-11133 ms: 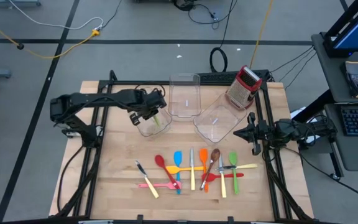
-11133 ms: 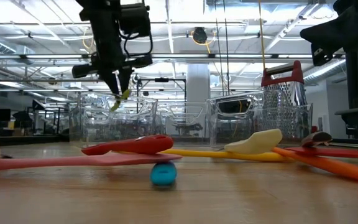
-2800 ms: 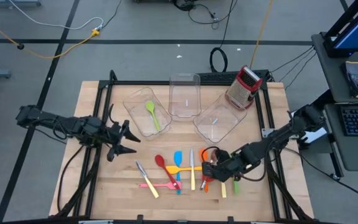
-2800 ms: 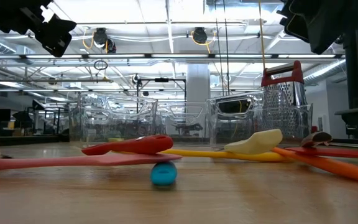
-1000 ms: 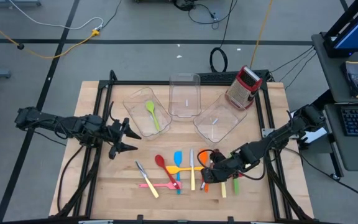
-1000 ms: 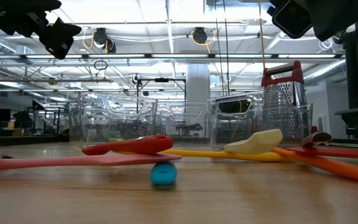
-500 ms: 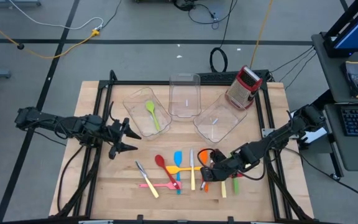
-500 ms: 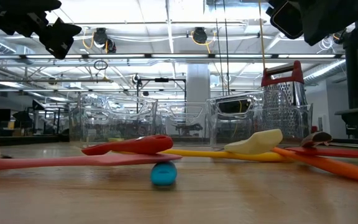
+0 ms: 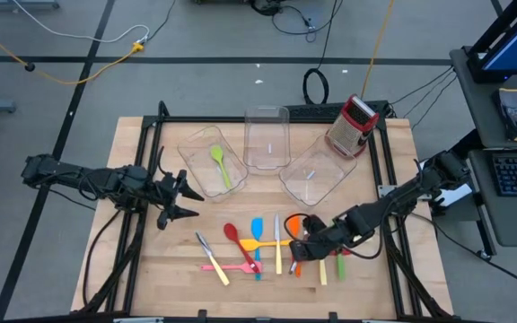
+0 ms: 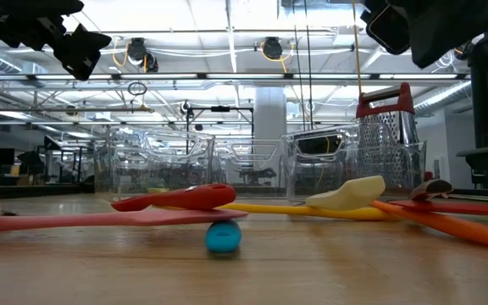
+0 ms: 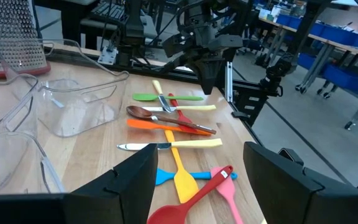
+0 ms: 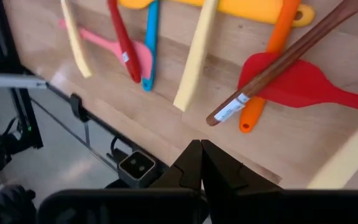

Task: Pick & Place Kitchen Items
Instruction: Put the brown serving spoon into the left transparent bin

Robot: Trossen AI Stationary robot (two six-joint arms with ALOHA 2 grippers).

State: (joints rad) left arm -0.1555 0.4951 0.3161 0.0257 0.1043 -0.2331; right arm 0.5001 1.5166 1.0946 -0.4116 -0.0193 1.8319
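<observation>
Several slim kitchen items lie side by side on the near middle of the wooden table: a red spoon (image 9: 232, 235), a blue spatula (image 9: 257, 228), a cream-handled knife (image 9: 277, 243), a brown spoon (image 9: 310, 222), a green spatula (image 9: 337, 231) and a pink spatula (image 9: 215, 267). A green spoon (image 9: 218, 162) lies in the left clear bin (image 9: 197, 161). My right gripper (image 9: 296, 250) hovers shut above the near ends of the brown spoon (image 12: 291, 59) and orange spatula (image 12: 267, 71), holding nothing. My left gripper (image 9: 188, 201) stands open at the table's left, clear of everything.
Three clear bins stand across the far half: left, middle (image 9: 266, 137) and right (image 9: 315, 176). A red-and-silver grater (image 9: 353, 124) stands at the far right corner. A black frame rail (image 9: 386, 188) runs along the table's right side.
</observation>
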